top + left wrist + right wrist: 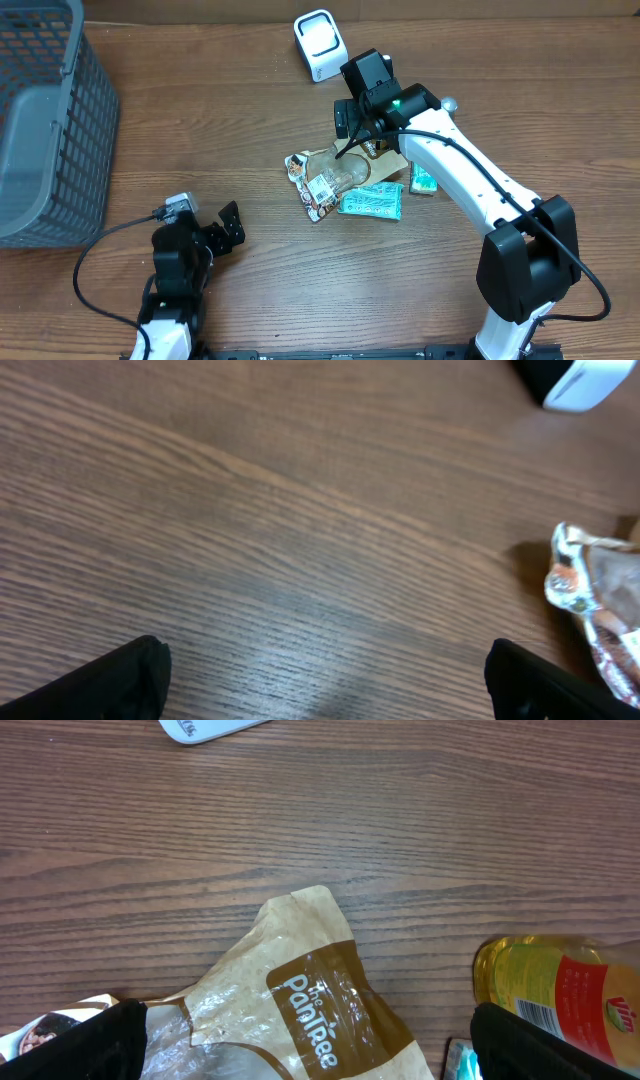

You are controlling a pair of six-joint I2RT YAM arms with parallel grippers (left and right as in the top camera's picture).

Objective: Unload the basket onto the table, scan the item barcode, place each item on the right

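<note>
**Both end effectors open; items piled at centre of counter, scanner above them**

The wood-grain counter (250, 90) fills every view. A grey mesh basket (40, 130) takes up the upper left of the overhead frame and runs off its edge.

The white right arm (470, 180) reaches from the lower right of the overhead frame up toward the centre. The right end effector (320, 1055) hangs over the pile of items with its jaws spread wide and nothing between them. In the right wrist view its two dark fingertips sit in the lower corners, apart from the packaging below. The left arm (175, 270) stands at the lower left of the overhead frame. The left end effector (330, 695) is also wide open and empty, above bare counter, well apart from the pile.

The pile lies just right of centre in the overhead frame. Its biggest piece is a crinkled brown bag (320, 990) printed "the Pantree", directly beneath the right end effector. A teal packet (372, 203) lies flat at the lower edge of the pile. Touching its left end is a printed snack packet (305, 170), which carries a white barcode label (320, 185) facing up. The white scanner (318, 45) stands at the top centre of the overhead frame, near the pile but apart from it. A bottle (560, 985) of yellow liquid lies on its side at the lower right of the right wrist view, beside the brown bag. A small green box (421, 180) lies at the right edge of the pile, partly under the right arm.
</note>
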